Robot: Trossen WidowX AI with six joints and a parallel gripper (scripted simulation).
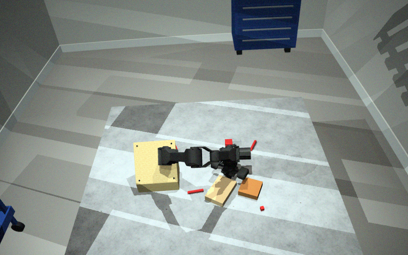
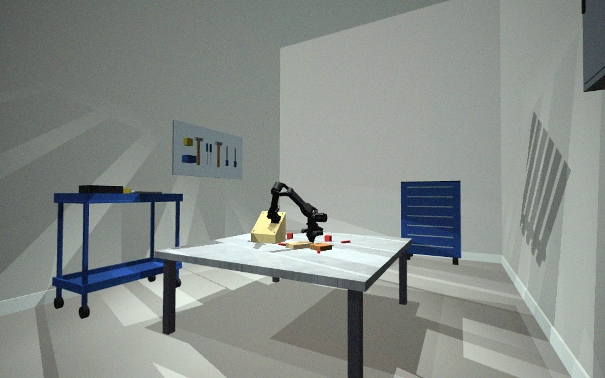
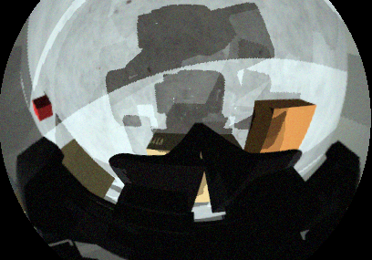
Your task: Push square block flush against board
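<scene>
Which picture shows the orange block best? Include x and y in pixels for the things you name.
The top one: you see nearly all of the orange block (image 1: 250,188) (image 2: 320,246) (image 3: 292,129). The exterior view shows it tiny; the wrist view shows only part, above the black claw (image 3: 199,127).

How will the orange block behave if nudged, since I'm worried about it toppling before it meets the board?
The orange block looks rigid, with crisp edges and flat faces, so it should keep its shape. Low and broad, it will probably slide rather than tip. An off-centre push may well swivel it.
</scene>
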